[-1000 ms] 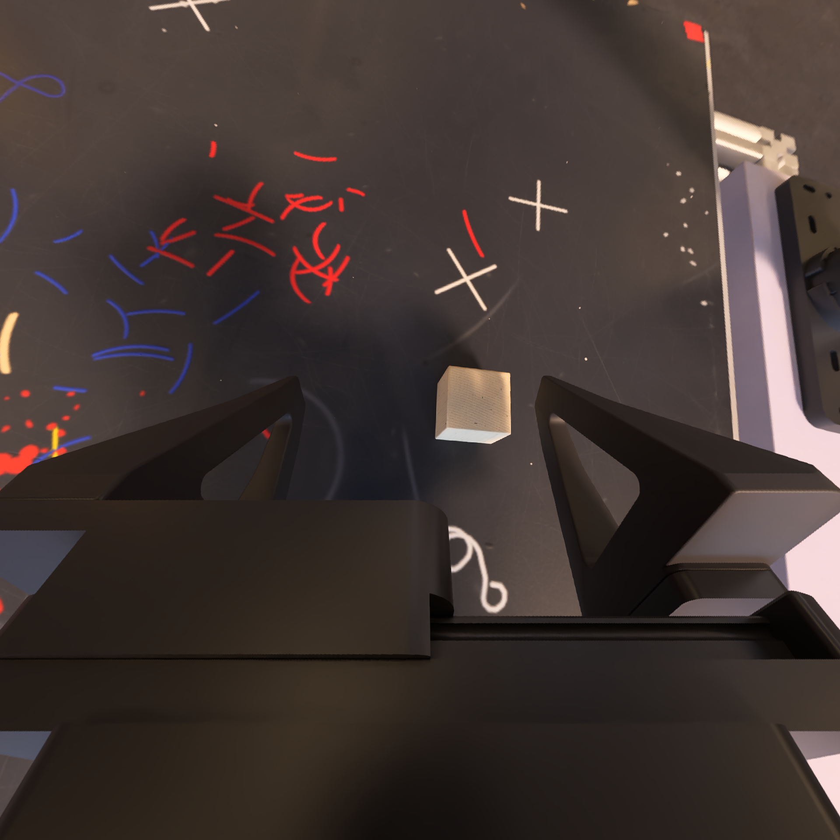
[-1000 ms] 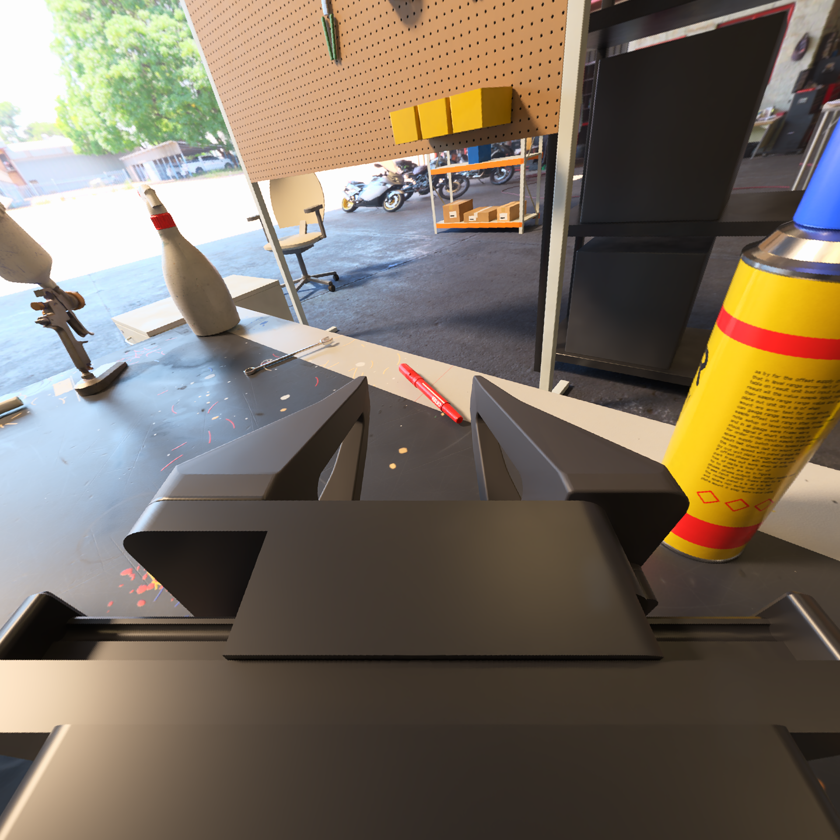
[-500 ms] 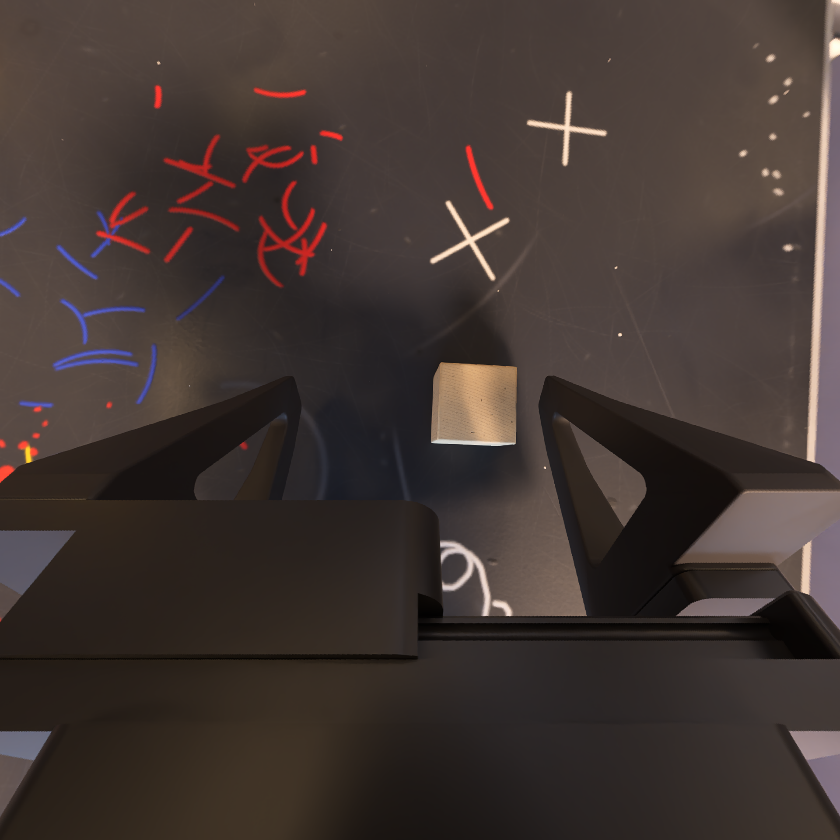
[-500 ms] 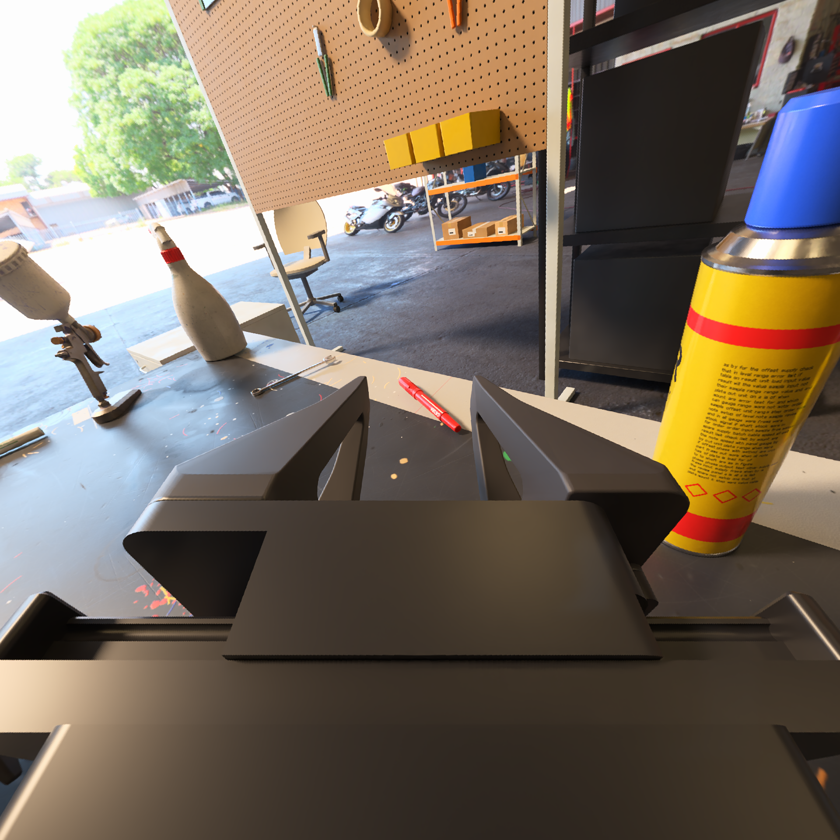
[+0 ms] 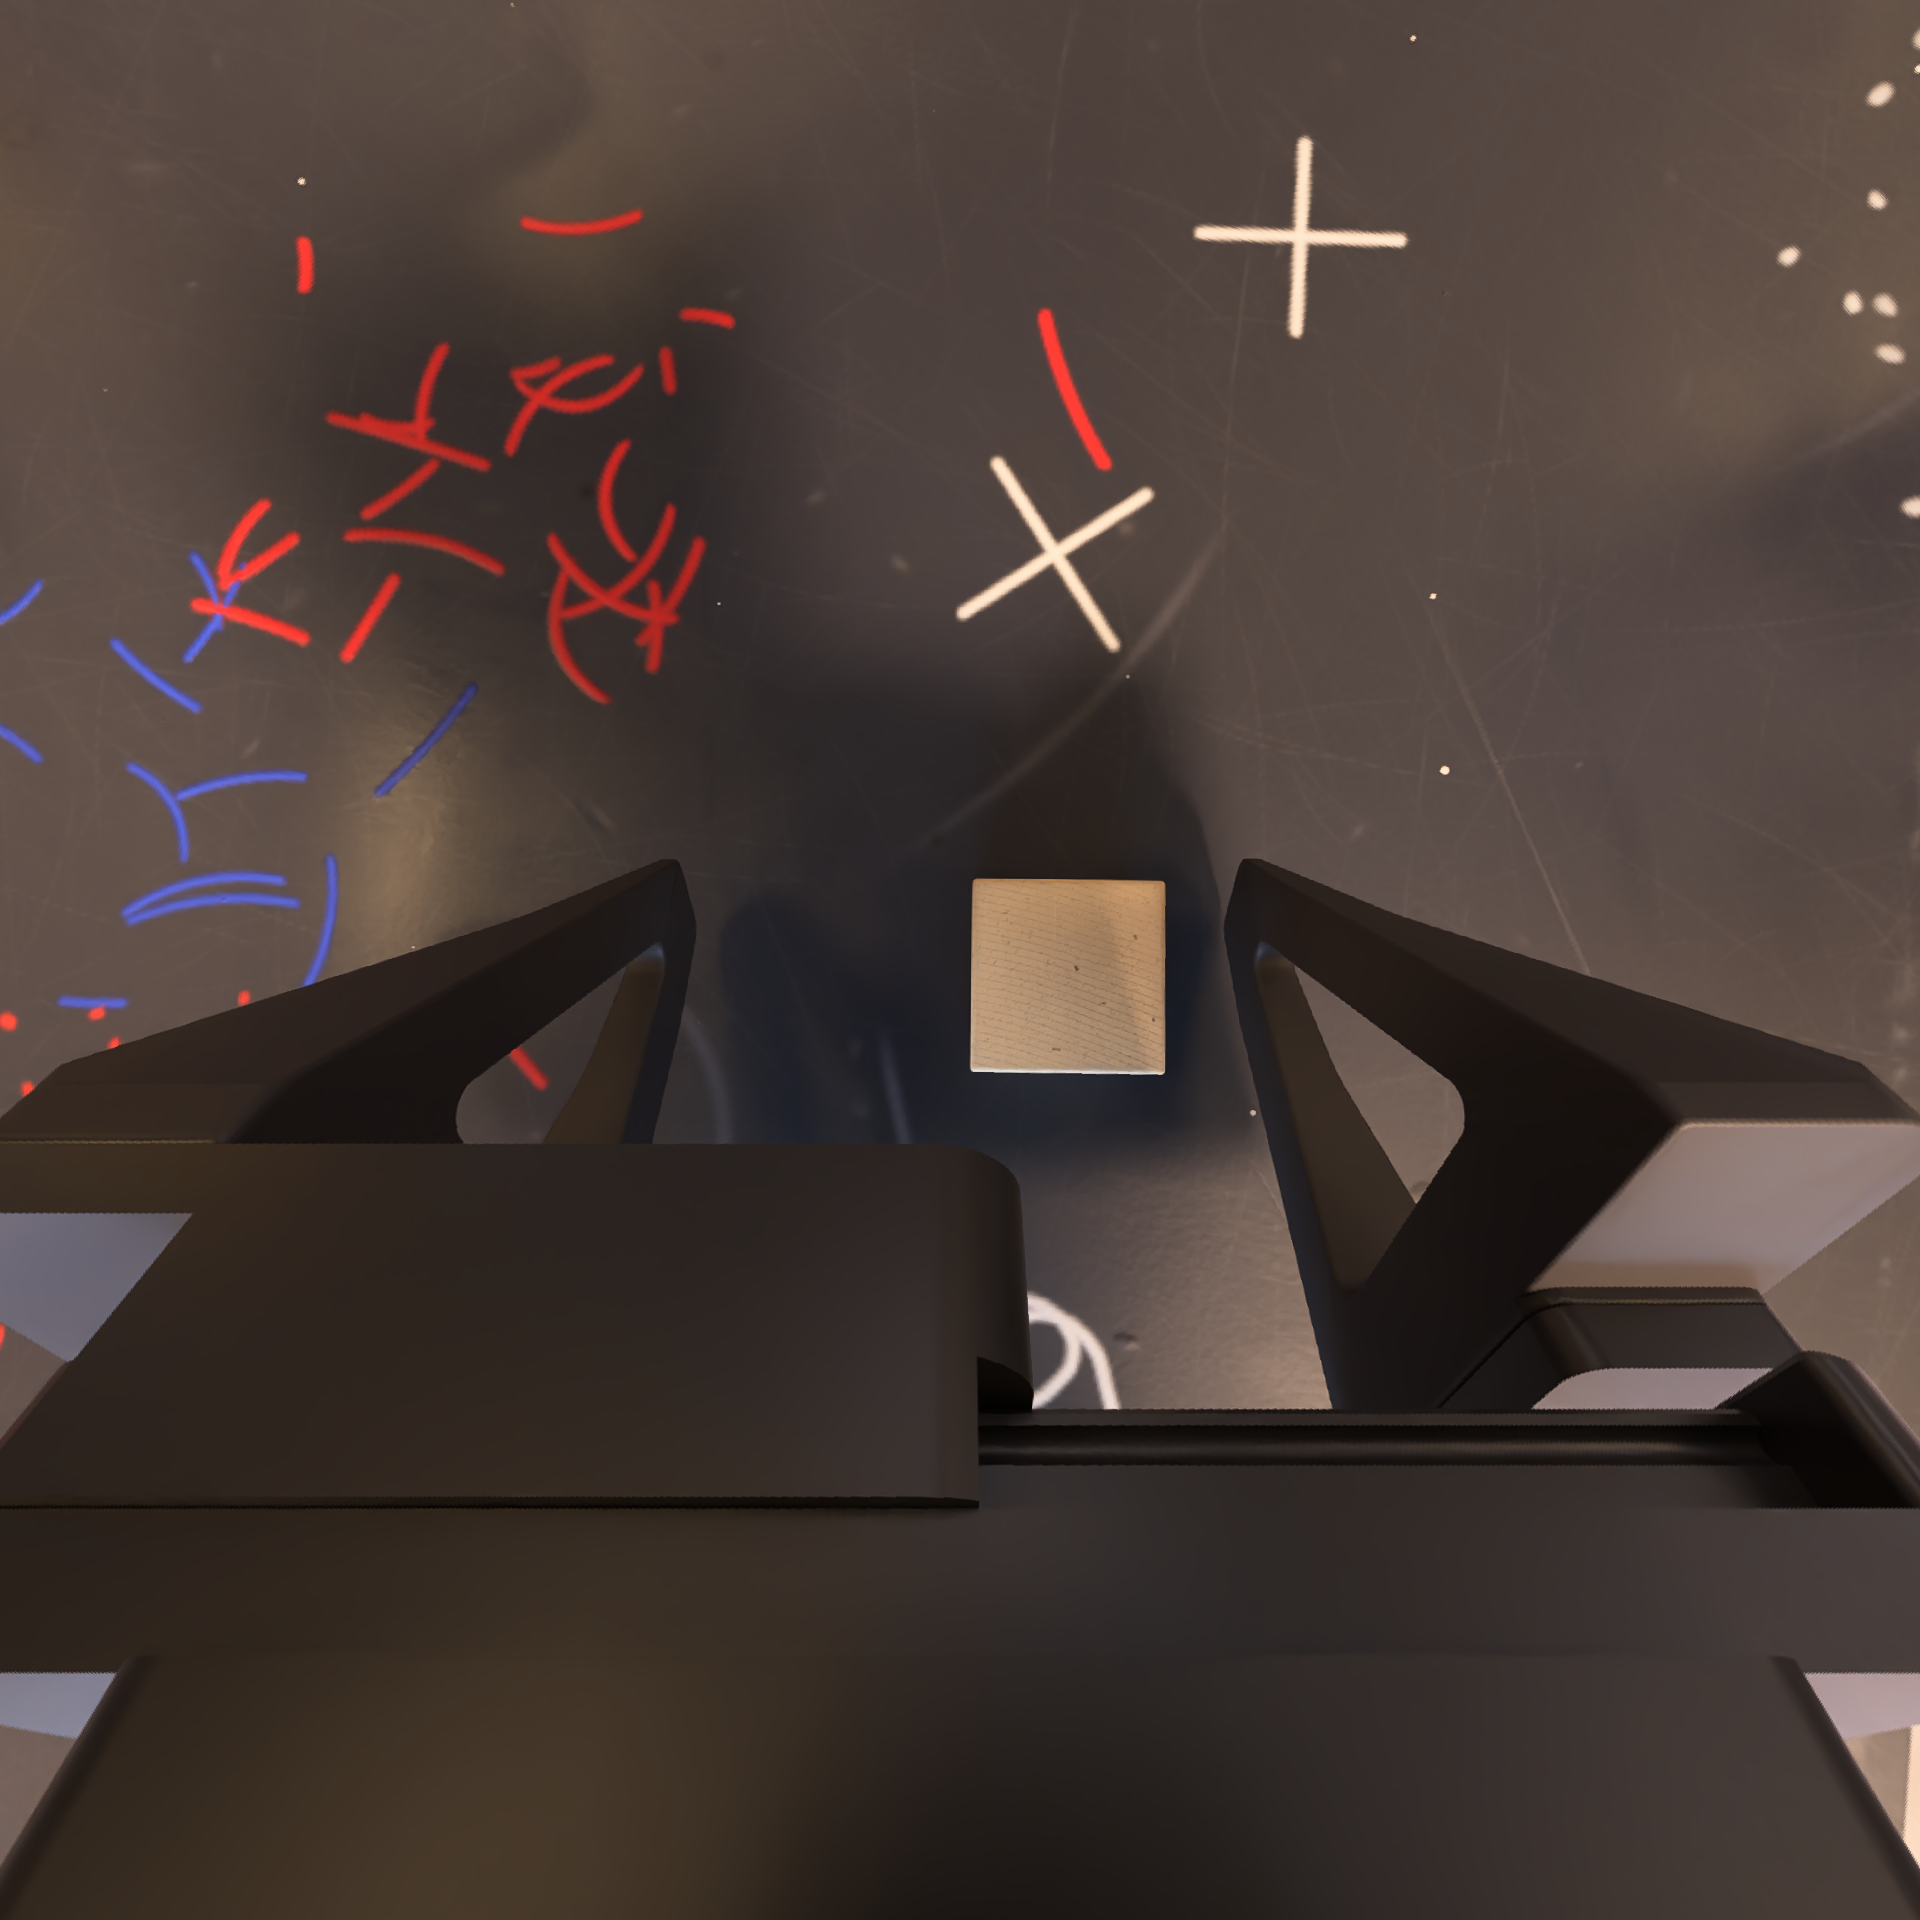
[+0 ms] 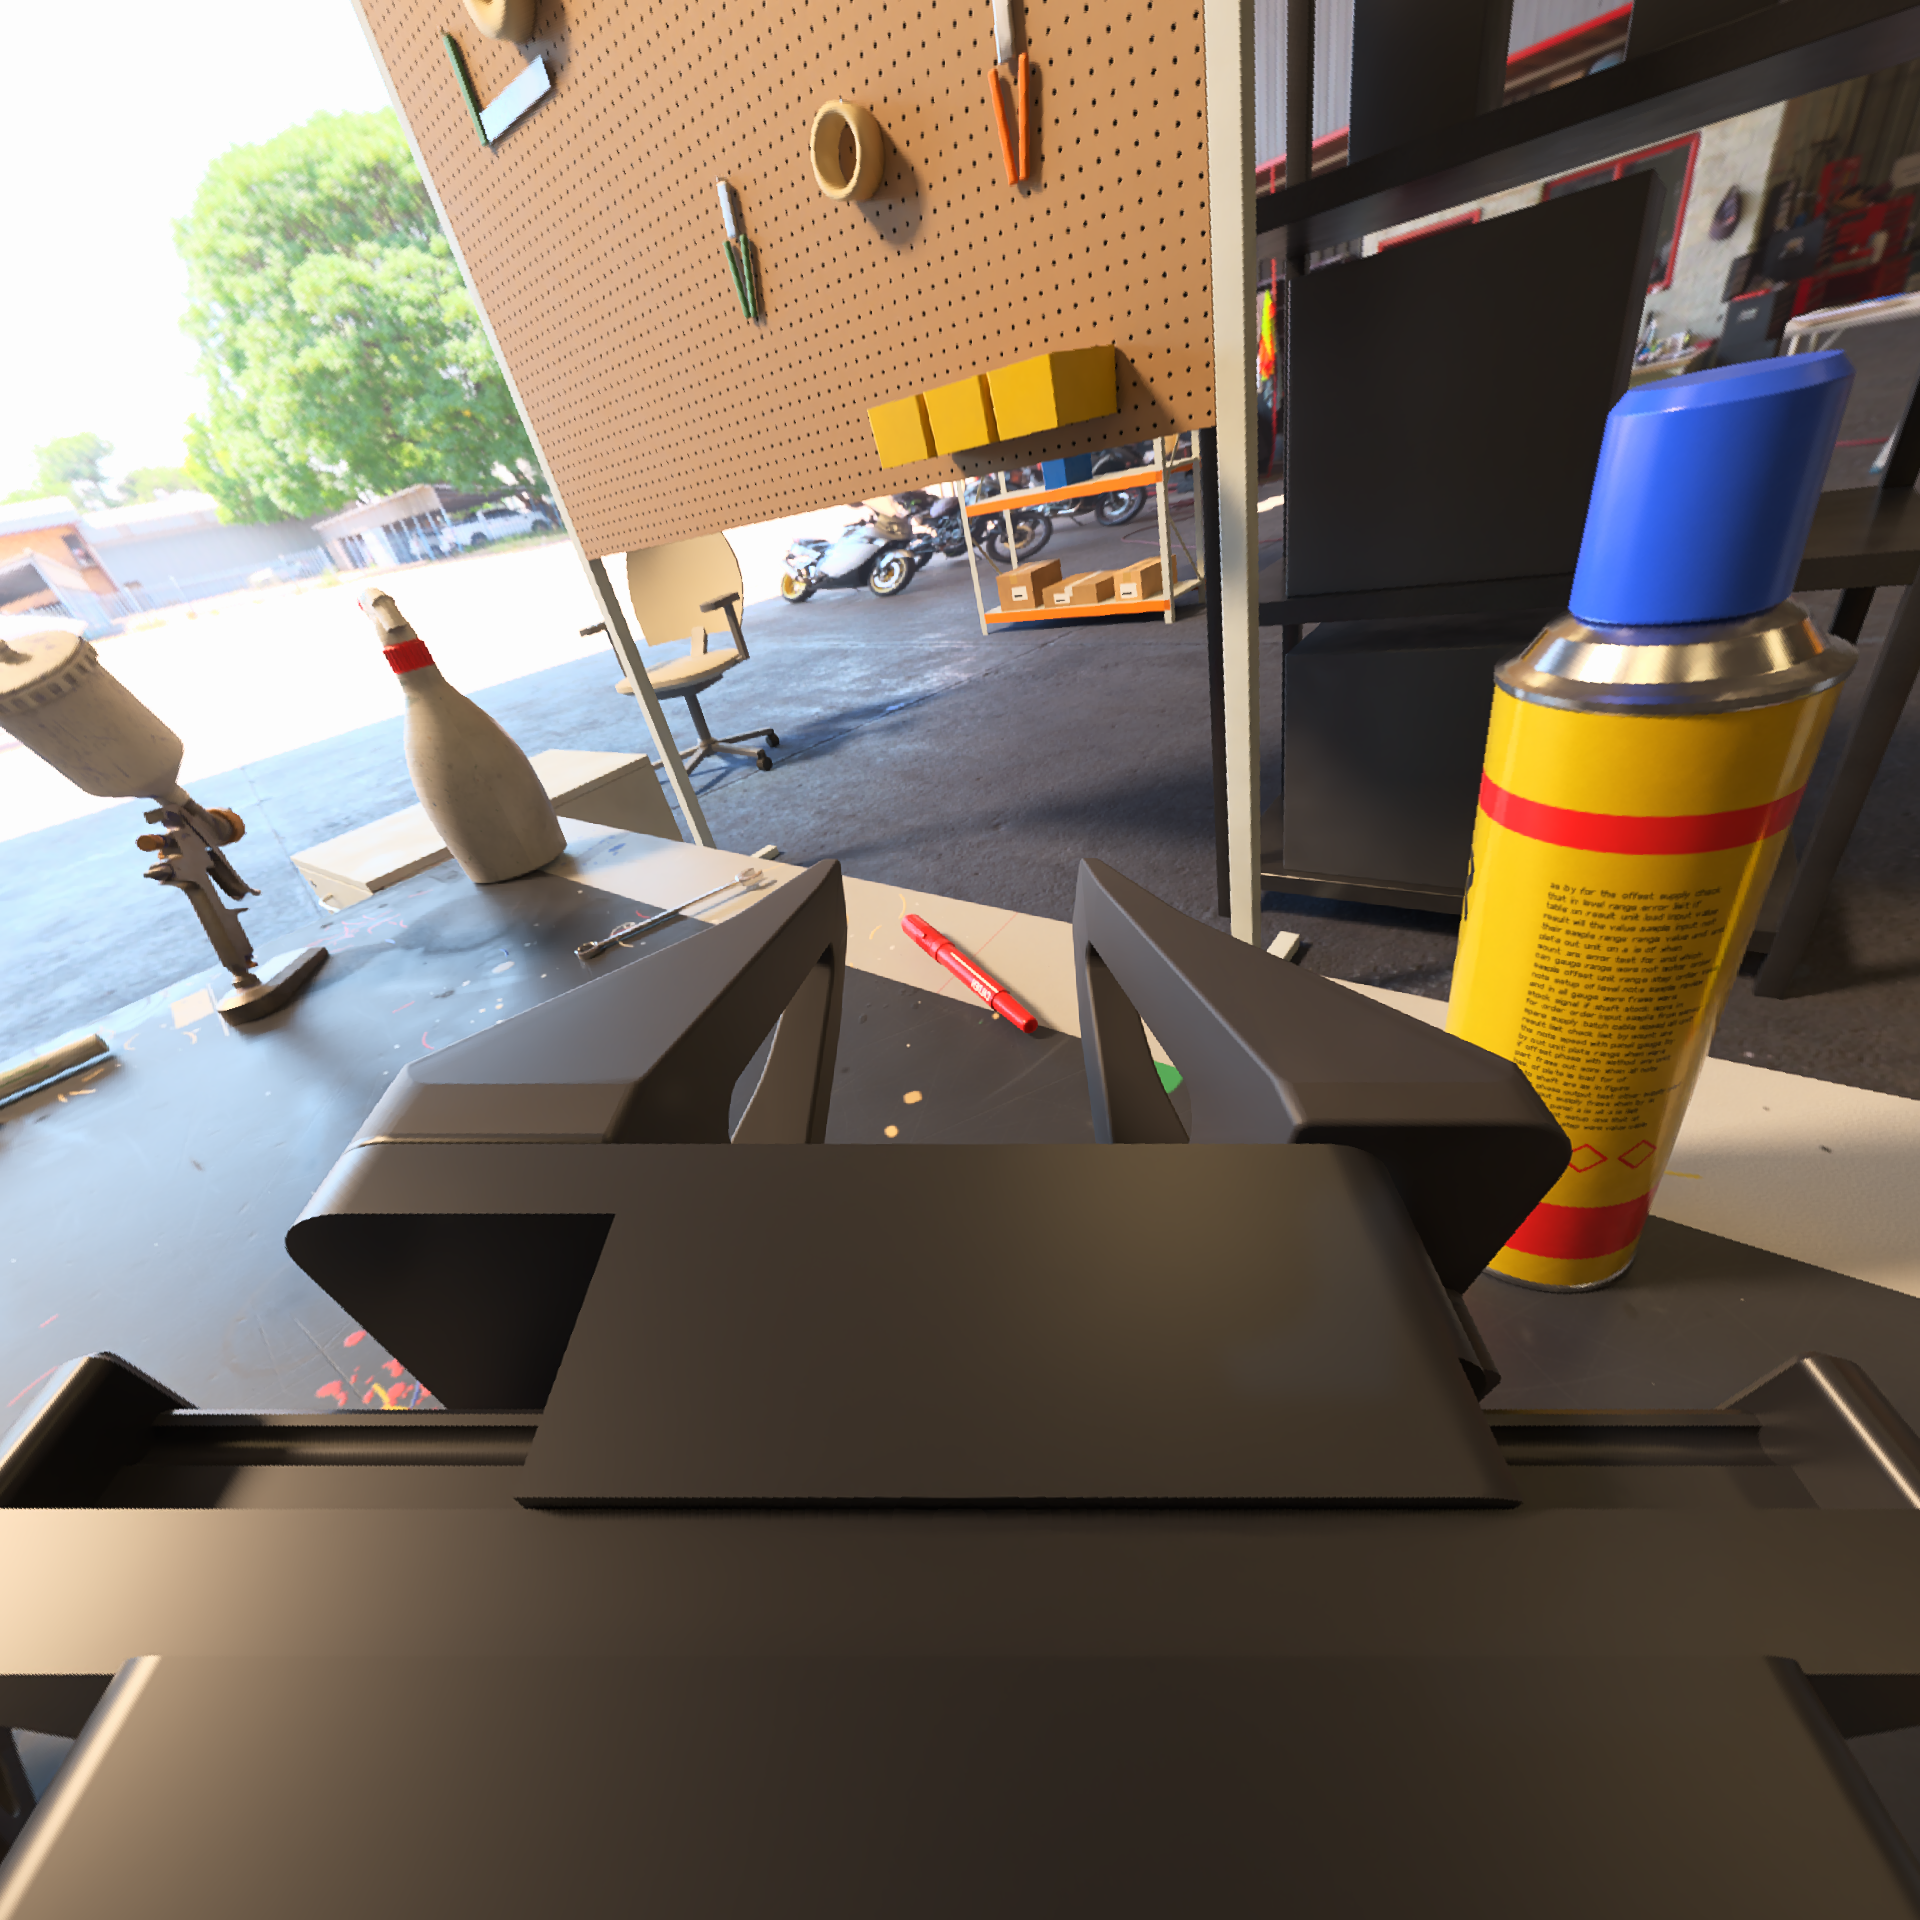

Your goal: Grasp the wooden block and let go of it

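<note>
The wooden block [image 5: 1067,975] is a small pale cube on the dark, paint-marked table [image 5: 1455,623]. The left wrist view shows it from straight above. My left gripper [image 5: 958,873] is open and points down over it. The block lies between the two fingers, nearer the right finger [image 5: 1351,997], and touches neither. My right gripper [image 6: 958,873] is empty, with its fingers a narrow gap apart, and faces the far edge of the table, away from the block. The block does not show in the right wrist view.
A yellow spray can with a blue cap [image 6: 1642,914] stands close to the right of my right gripper. A red marker [image 6: 966,971], a wrench [image 6: 665,914], a white bottle and a spray gun on a stand [image 6: 177,821] lie farther off. A pegboard [image 6: 831,260] stands behind.
My left gripper has come down over the block, which now looks larger and is seen squarely from above. The right wrist view has tilted upward, showing more of the pegboard and the can.
</note>
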Robot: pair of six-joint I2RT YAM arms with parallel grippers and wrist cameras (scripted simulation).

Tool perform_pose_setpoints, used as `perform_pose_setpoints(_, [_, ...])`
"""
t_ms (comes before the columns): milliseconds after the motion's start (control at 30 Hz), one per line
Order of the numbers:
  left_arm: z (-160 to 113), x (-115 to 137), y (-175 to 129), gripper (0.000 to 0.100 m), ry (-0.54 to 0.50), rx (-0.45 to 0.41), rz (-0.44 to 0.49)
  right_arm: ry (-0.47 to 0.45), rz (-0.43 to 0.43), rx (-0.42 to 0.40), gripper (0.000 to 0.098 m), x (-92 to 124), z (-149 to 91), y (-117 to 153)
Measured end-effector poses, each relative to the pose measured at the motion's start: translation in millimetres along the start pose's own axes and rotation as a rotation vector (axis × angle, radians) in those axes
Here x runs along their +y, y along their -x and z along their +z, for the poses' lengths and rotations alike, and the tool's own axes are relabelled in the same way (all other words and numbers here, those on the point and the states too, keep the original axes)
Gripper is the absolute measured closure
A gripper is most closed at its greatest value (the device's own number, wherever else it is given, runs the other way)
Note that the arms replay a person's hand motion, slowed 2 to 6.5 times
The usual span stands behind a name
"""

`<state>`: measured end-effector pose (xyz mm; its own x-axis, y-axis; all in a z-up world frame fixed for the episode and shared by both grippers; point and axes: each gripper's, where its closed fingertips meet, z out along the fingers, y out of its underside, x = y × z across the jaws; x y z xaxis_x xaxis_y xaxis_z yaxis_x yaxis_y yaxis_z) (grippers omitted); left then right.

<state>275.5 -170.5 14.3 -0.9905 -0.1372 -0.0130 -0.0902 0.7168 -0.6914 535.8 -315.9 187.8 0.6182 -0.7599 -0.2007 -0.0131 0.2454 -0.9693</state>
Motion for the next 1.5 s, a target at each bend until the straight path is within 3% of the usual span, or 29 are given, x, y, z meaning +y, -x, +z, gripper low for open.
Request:
perform_pose_setpoints(433, [1.3,-2.5,-4.2,0.022,-0.006,0.033,0.0,-0.037,0.082,-0.018,0.0608,-3.4,-3.3,-2.5])
perform_pose_setpoints(967, [1.6,-2.7,-0.9,0.034,-0.01,0.035,-0.029,-0.029,0.084,-0.014,0.0609,-1.1,-2.9,-4.0])
perform_pose_setpoints(1500, [1.9,-3.4,-0.6,0.037,-0.012,0.038,-0.034,-0.019,0.087,-0.012,0.0608,1.1,-1.9,-5.5])
